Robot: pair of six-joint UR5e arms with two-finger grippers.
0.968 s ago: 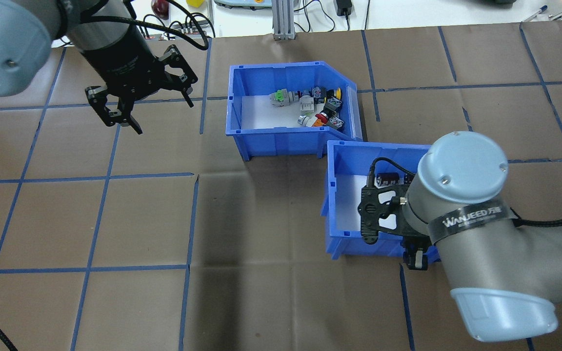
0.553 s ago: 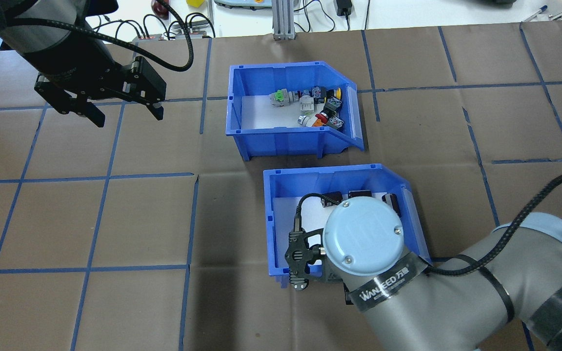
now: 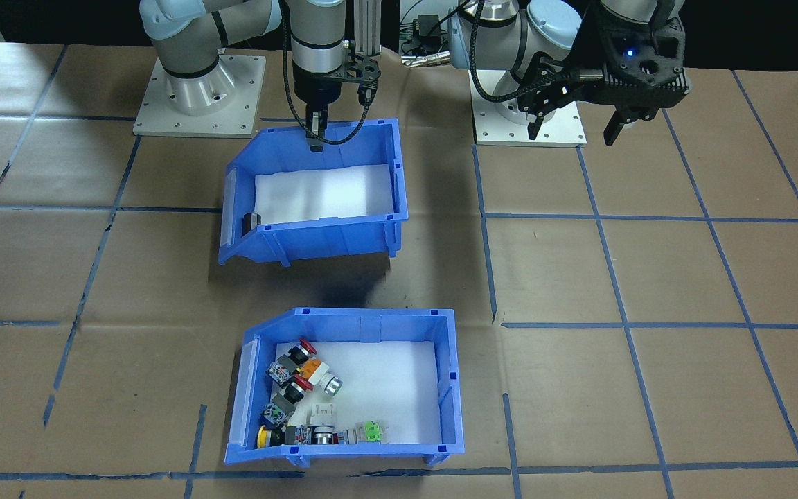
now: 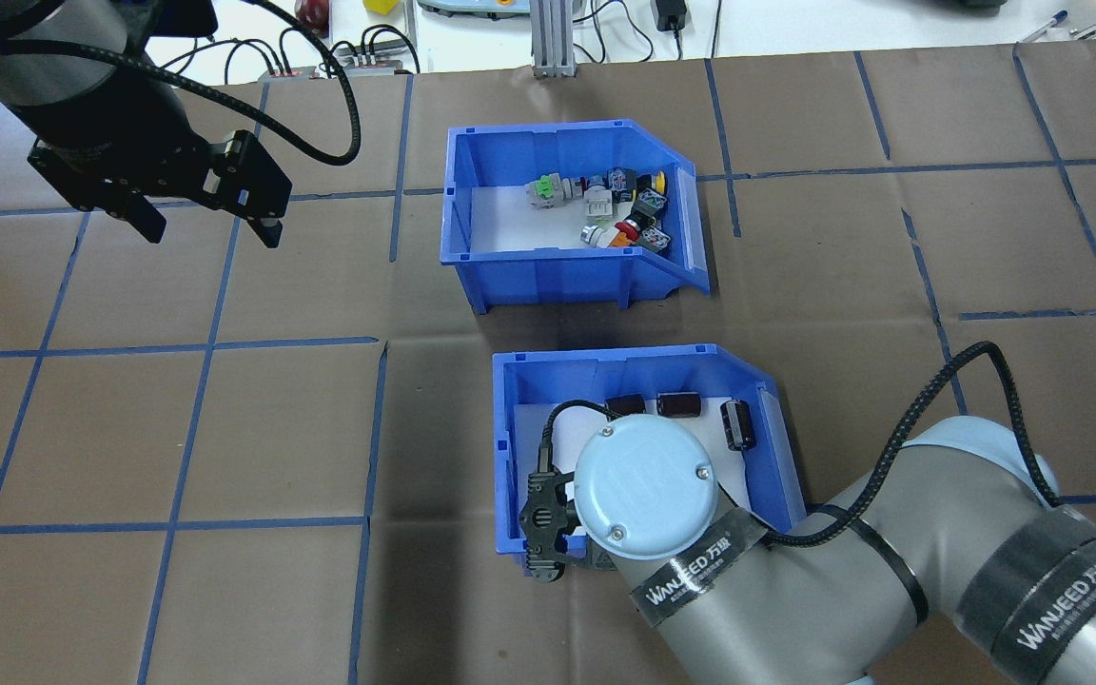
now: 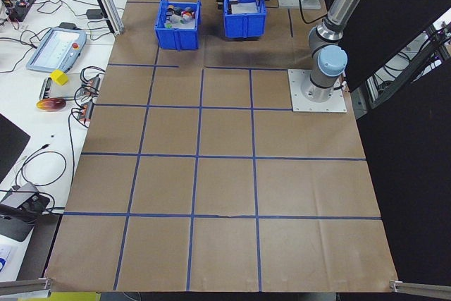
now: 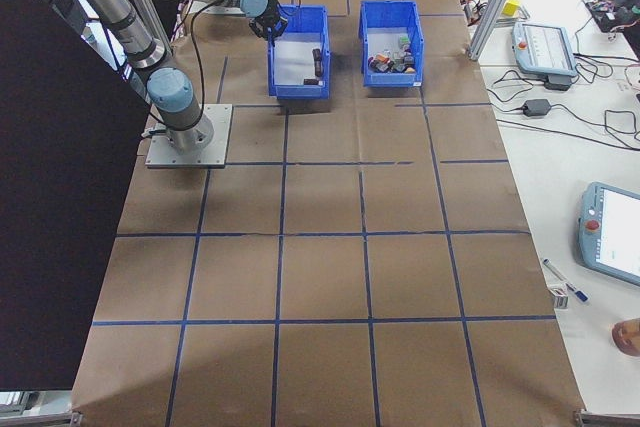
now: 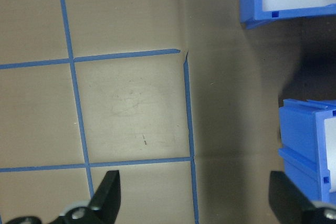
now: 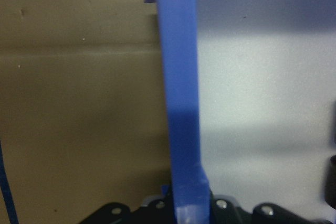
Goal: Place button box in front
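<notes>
The right end effector [image 3: 315,142] clamped the cylinder bin's [image 4: 510,419] wall; the left end effector [image 4: 203,224] gaped; a tilt risked spilling.

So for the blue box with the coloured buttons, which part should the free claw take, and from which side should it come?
Probably the straight end wall of the button box, opposite its sloped cut-away end. That rim is upright and bare, and the buttons lie at the sloped end. The left claw is open on that side; it could come down from above, one finger inside the wall, one outside.
</notes>
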